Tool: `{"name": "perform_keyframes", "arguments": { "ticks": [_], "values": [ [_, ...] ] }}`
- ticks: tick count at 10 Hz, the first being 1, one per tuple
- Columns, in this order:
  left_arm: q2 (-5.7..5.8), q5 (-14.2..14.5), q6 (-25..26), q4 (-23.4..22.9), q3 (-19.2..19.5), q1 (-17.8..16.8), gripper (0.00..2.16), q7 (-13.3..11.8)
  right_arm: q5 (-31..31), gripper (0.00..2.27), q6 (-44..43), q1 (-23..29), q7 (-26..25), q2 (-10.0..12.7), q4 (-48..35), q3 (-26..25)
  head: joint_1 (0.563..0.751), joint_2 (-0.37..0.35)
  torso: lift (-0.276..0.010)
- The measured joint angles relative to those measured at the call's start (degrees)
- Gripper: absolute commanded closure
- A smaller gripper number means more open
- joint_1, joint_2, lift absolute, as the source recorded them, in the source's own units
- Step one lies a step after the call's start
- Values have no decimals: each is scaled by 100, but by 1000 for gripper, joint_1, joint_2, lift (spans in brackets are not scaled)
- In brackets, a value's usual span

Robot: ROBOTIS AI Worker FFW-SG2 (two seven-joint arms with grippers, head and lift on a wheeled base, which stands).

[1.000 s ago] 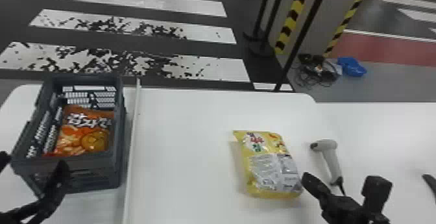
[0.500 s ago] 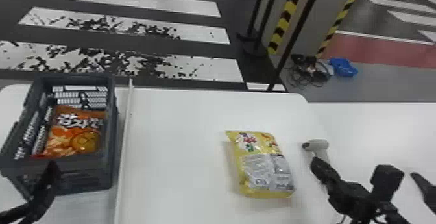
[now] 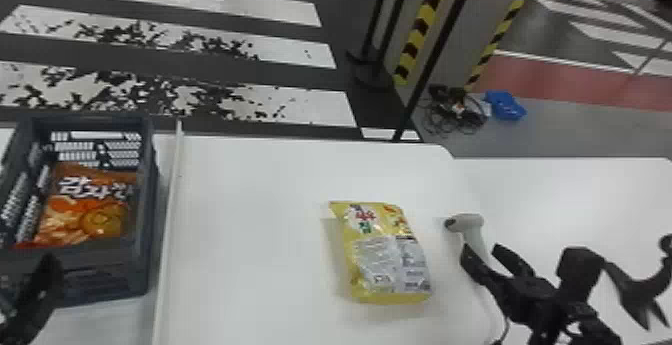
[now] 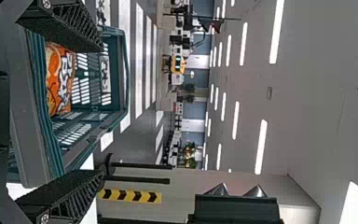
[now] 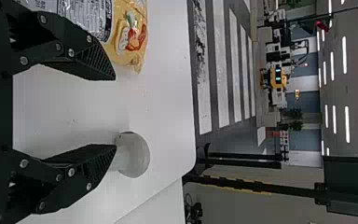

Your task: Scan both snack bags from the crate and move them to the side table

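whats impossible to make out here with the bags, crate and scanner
- Orange snack bag, lower end: head view, behind the crate's near wall.
- Crate, near left corner: head view, cut off by the left edge.
- Scanner, lower handle: head view, behind the right gripper.
- Yellow snack bag, underside: head view, hidden by the bag itself.

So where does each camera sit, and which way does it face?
Head view: on the robot's head, forward and down over the white table; both arms show.
Left wrist view: on that wrist, out past the crate; its open jaws show.
Right wrist view: likewise, out past the yellow snack bag and scanner; open jaws too.
Head and right wrist views share that bag and scanner.
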Motion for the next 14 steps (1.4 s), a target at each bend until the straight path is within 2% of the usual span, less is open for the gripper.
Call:
{"name": "perform_keyframes", "arguments": {
  "ticks": [3,6,10,11,12,13,14],
  "values": [
    [21,0,3,-6,7,9,70,0,36,80,190,-52,1,-223,155,-18,695,-338,-99],
    [21,0,4,-2,29,38,73,-1,58,80,502,-393,17,-678,591,160,695,-350,-99],
    [-43,-40,-29,8,44,105,73,-9,37,87,689,-931,46,-1113,1364,495,695,-350,-99],
    [-52,-44,-30,9,44,105,73,-9,60,147,688,-1119,59,-1228,1638,603,695,-350,-99],
    [-59,-44,-30,8,48,104,73,-9,75,336,690,-1301,83,-1338,1901,701,695,-350,-99],
    [-65,-44,-30,8,58,105,73,-9,98,539,701,-1475,109,-1439,2147,785,695,-350,-99],
    [-68,-44,-30,8,67,104,73,-9,152,863,733,-1634,162,-1529,2365,859,695,-350,-99]
  ]
}}
